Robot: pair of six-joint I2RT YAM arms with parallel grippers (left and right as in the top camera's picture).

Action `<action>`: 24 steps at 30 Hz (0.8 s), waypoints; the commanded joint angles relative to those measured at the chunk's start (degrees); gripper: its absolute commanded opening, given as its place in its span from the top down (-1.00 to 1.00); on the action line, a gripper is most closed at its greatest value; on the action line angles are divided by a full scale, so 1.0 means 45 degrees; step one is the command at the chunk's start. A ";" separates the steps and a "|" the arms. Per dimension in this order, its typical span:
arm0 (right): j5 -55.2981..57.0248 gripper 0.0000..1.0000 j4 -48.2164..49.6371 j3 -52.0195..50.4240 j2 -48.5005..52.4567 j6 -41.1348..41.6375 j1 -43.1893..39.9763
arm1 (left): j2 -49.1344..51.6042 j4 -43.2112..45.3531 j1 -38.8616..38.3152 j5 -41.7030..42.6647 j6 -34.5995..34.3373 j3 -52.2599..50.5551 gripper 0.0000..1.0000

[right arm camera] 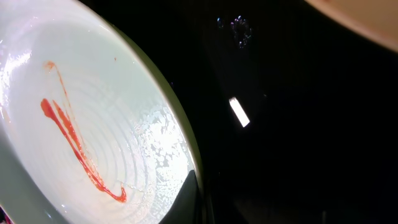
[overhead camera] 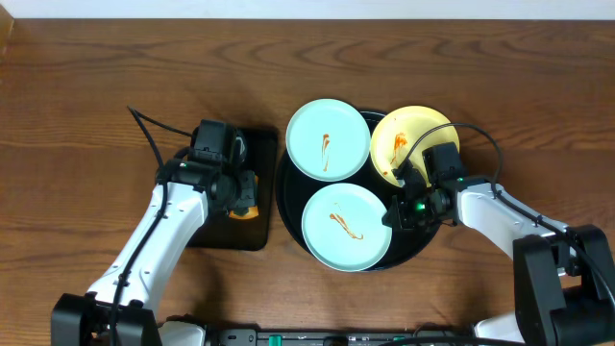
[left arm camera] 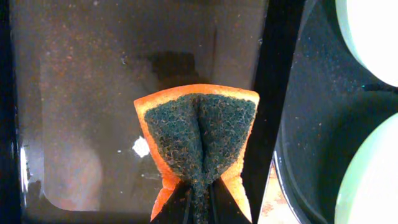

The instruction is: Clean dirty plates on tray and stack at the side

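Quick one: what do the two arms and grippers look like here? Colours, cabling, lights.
The left arm and right arm have white shell links with black joint housings. The left gripper and right gripper are black. A thin black cable loops off each wrist. A green light glows near the right wrist.

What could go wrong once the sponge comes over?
The right gripper seems to pinch only the thin rim of the front blue plate; scrubbing pressure could tip it or break the grip. The yellow plate lies close beside that gripper, so a lift may knock it. The sponge is squeezed into a fold by the left gripper, leaving little flat face.
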 commanded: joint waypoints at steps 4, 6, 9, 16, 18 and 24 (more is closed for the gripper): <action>0.0165 0.98 0.0073 -0.0083 0.0175 0.0107 0.0209 | -0.0151 0.0117 -0.0005 0.0180 0.0024 0.0282 0.85; 0.0165 0.98 0.0073 -0.0083 0.0170 0.0107 0.0209 | -0.0155 0.0189 -0.0005 0.0180 0.0024 0.0282 0.85; 0.0165 0.98 0.0073 -0.0083 0.0175 0.0107 0.0272 | -0.0155 0.0214 -0.0005 0.0180 0.0019 0.0282 0.85; 0.0165 0.97 0.0078 -0.0083 0.0170 0.0107 0.0277 | -0.0155 0.1195 -0.0005 0.3716 0.0019 0.0282 0.85; 0.0165 0.98 0.0083 -0.0083 0.0175 0.0107 0.0282 | -0.0155 0.1894 -0.0010 0.5217 -0.0015 0.0282 0.85; 0.0170 0.98 0.0083 -0.0083 0.0175 0.0107 0.0277 | -0.0151 0.3230 -0.0860 0.5804 -0.1336 0.0282 0.85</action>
